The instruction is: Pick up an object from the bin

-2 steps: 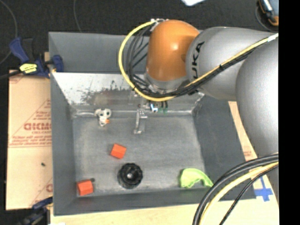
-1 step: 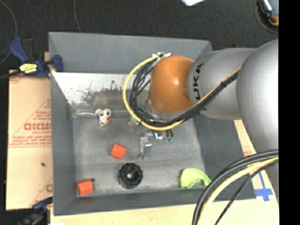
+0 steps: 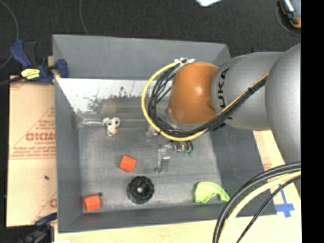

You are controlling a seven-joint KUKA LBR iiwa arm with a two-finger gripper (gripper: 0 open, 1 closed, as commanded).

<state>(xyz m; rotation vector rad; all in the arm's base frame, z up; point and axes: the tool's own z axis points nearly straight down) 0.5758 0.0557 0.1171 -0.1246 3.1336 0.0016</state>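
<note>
orange cube [image 3: 127,163] tilted on mid-floor, black round knob [image 3: 140,189] near it, apart

The arm [image 3: 263,92] reaches in from three o'clock, its thick grey link angling toward the middle of the view. Its orange wrist cover [image 3: 191,91] sits just past centre toward one o'clock, ringed by looping yellow and black cables [image 3: 148,103]. At six o'clock from the cover, the gripper [image 3: 163,158] hangs pointing downward.

Dim light, glare on bin wall [image 3: 96,92]
</note>
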